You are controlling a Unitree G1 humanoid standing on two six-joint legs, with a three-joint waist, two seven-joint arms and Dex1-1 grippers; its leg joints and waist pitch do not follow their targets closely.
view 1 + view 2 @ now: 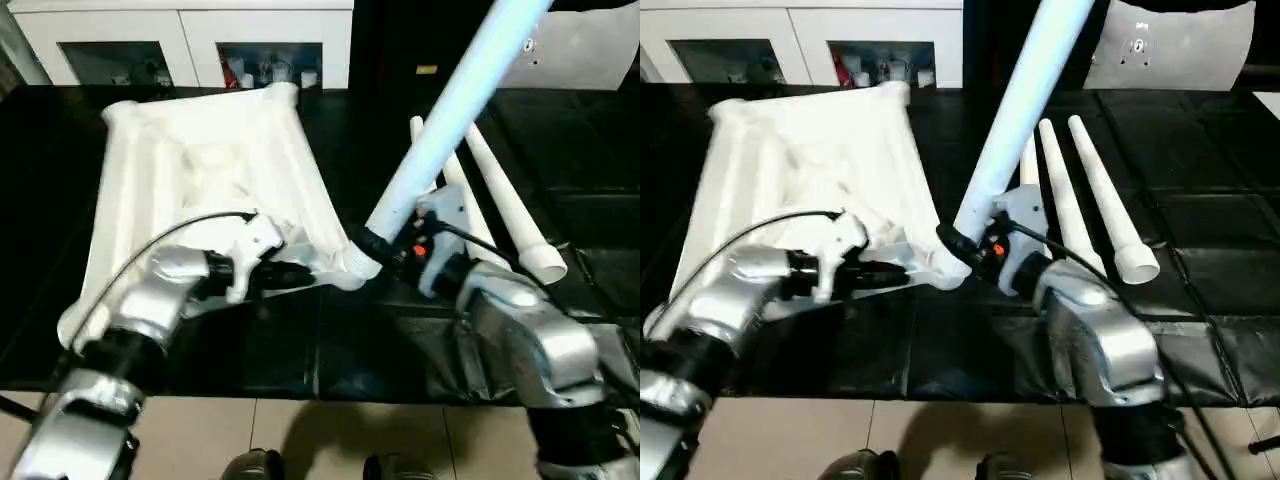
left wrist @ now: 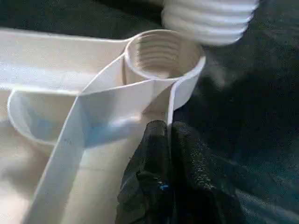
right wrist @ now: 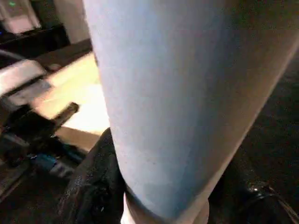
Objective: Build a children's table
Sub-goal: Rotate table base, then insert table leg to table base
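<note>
The children's table top (image 1: 200,170) lies upside down on the black mat, ribbed side up. My left gripper (image 1: 305,272) is shut on the thin rim wall beside the near right corner socket (image 2: 163,51), with its black fingers (image 2: 154,177) pinching that wall. My right gripper (image 1: 385,245) is shut on the lower end of a white leg (image 1: 450,110), which tilts up and away to the right. The leg's threaded end (image 2: 210,18) hangs just beyond the socket's mouth, apart from it.
Three loose legs (image 1: 1105,200) lie side by side on the mat to the right. A white cabinet with glass doors (image 1: 180,40) stands at the back. The mat's front edge (image 1: 320,395) drops to a tiled floor.
</note>
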